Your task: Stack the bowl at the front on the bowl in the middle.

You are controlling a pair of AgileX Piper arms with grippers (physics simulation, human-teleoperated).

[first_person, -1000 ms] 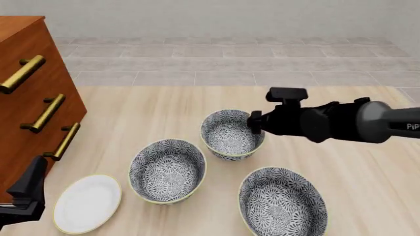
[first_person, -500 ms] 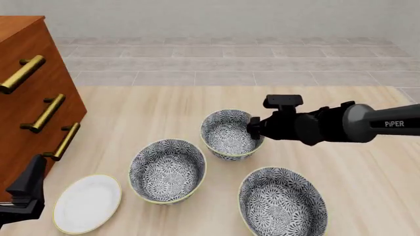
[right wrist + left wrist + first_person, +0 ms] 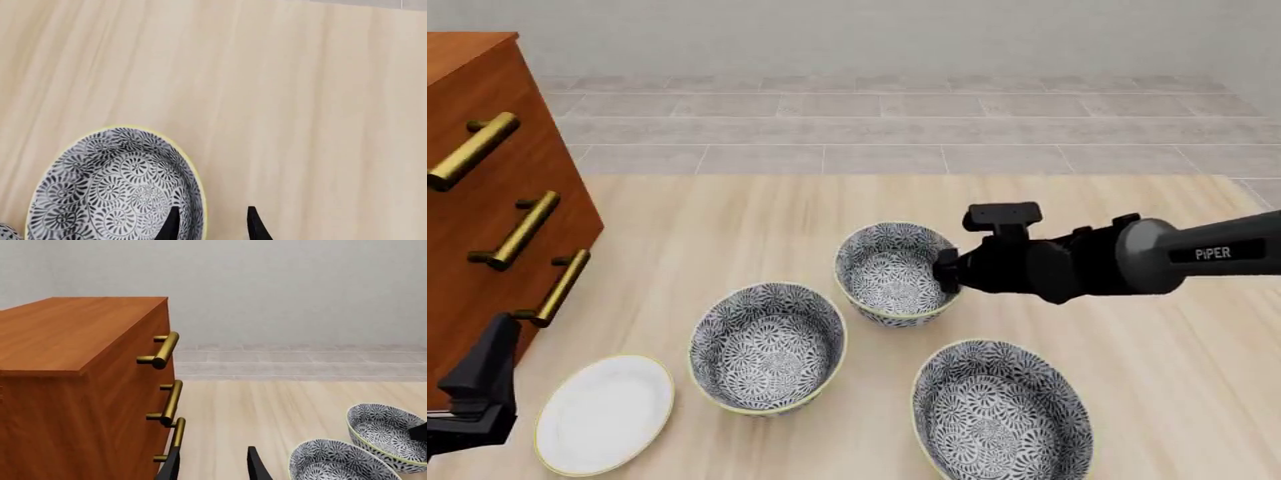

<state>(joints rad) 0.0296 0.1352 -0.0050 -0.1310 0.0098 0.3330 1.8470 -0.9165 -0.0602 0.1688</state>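
The bowl at the back (image 3: 892,272) is the patterned one farthest from the arms' side, also seen as bowl (image 3: 113,190) and bowl (image 3: 387,432). My right gripper (image 3: 945,270) is down at its right rim. In the right wrist view the open gripper (image 3: 212,227) straddles that rim, with one finger inside the bowl and one outside. The bowl in the middle (image 3: 767,345) stands nearer and to the left, also seen as bowl (image 3: 343,462). My left gripper (image 3: 491,355) hangs open and empty at the lower left beside the dresser, and shows as gripper (image 3: 213,470).
A third patterned bowl (image 3: 1001,410) sits at the near right. A flat white plate (image 3: 603,412) lies at the near left. A wooden dresser (image 3: 494,200) with brass handles fills the left side, close to my left gripper.
My right gripper has sunk lower and slightly inward, down onto the right rim of the far bowl. The left arm and all bowls have stayed put.
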